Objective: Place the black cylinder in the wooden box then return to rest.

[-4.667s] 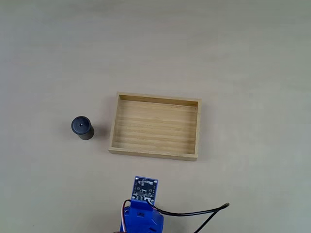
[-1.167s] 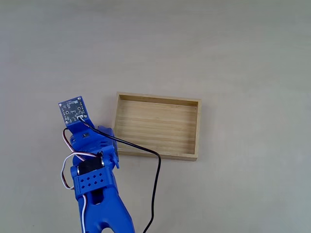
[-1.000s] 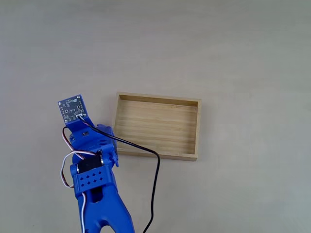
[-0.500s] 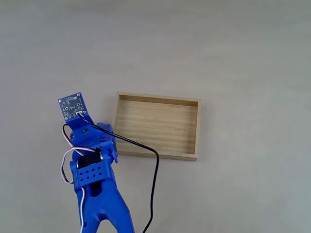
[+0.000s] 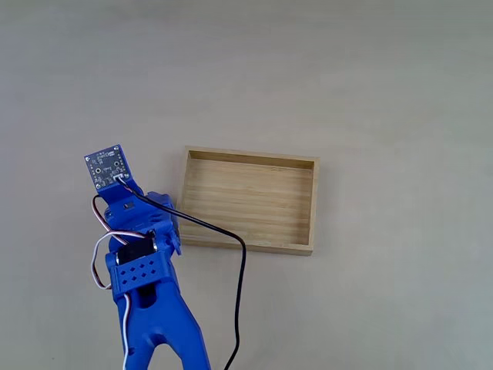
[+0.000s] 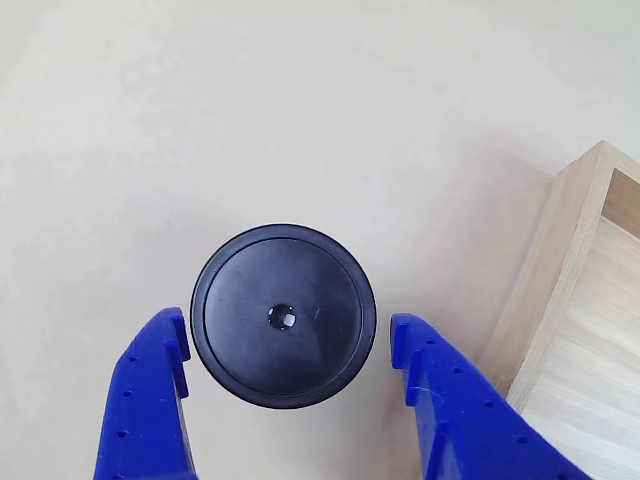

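The black cylinder [image 6: 282,315] stands upright on the table in the other view, its round flat top and centre dimple facing the camera. My gripper [image 6: 285,322] is open, one blue finger [image 6: 150,400] on each side of the cylinder with small gaps, not touching it. The wooden box [image 6: 560,260] shows its corner just right of the right finger. In the fixed view the blue arm [image 5: 142,254] reaches up from the bottom edge and covers the cylinder; the wooden box [image 5: 248,202] lies empty directly to its right.
A small circuit board [image 5: 106,167] sits at the arm's tip. A black cable [image 5: 241,293] loops from the arm past the box's near left corner. Pale bare tabletop [image 5: 308,77] lies around the box.
The arm came out from the bottom edge to above the cylinder. Over the last second it shifted slightly left, the circuit board moving up and left.
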`<state>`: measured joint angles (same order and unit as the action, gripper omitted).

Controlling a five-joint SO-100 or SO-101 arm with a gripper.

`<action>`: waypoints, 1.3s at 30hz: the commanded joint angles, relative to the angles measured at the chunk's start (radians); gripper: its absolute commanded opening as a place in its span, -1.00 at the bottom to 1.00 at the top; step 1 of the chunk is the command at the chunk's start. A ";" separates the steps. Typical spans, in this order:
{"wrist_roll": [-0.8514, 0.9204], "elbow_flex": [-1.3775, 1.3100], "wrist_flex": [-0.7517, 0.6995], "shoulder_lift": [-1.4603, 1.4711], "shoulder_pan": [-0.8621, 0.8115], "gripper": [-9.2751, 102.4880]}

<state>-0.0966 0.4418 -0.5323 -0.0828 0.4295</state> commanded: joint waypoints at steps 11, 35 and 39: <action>0.002 -0.137 0.034 -0.009 0.012 -0.32; -0.003 -0.164 0.051 -0.046 0.023 -0.46; -0.003 -0.169 0.051 -0.031 0.023 -0.46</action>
<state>-0.0966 0.3896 -0.5154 -0.1488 0.4479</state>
